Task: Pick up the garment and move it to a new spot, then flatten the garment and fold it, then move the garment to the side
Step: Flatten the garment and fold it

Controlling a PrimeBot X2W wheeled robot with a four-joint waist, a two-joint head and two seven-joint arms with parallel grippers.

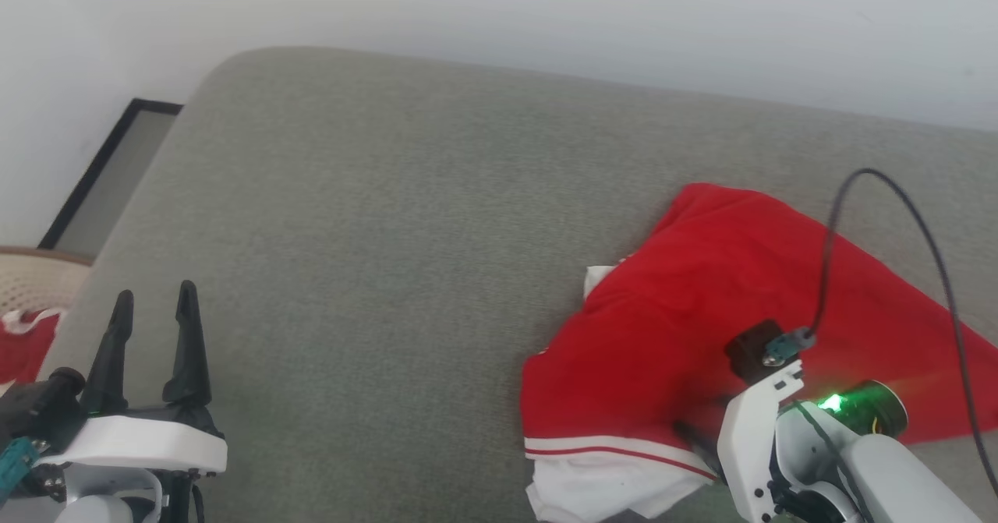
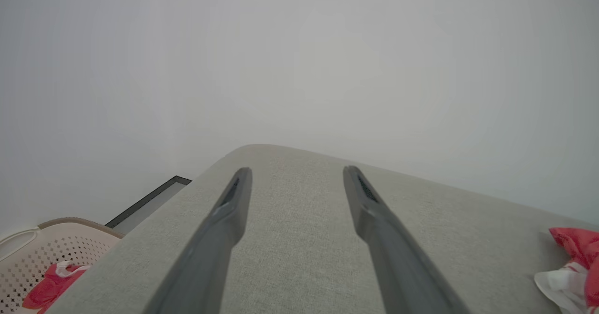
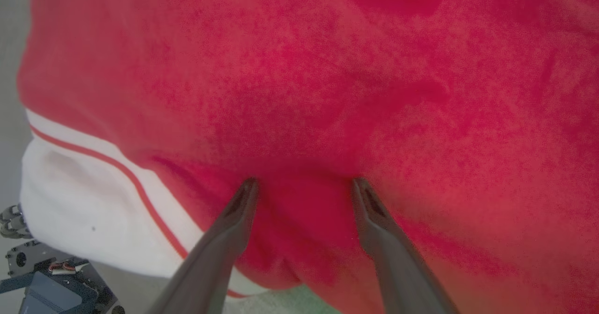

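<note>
A: Garment (image 1: 702, 312) location?
B: Crumpled on the cushion (image 1: 351, 234), right of centre to lower right in the head view.
A: Hands?
B: Right hand (image 3: 304, 183) is spread wide, tips pressed into red cloth, nothing pinched. Left hand (image 1: 156, 293) is released and empty at lower left, well apart.
A: Axis?
B: Judged diagonal: white sleeve (image 1: 600, 484) points to the bottom edge, body rises toward upper right. Right arm is nearer.
</note>
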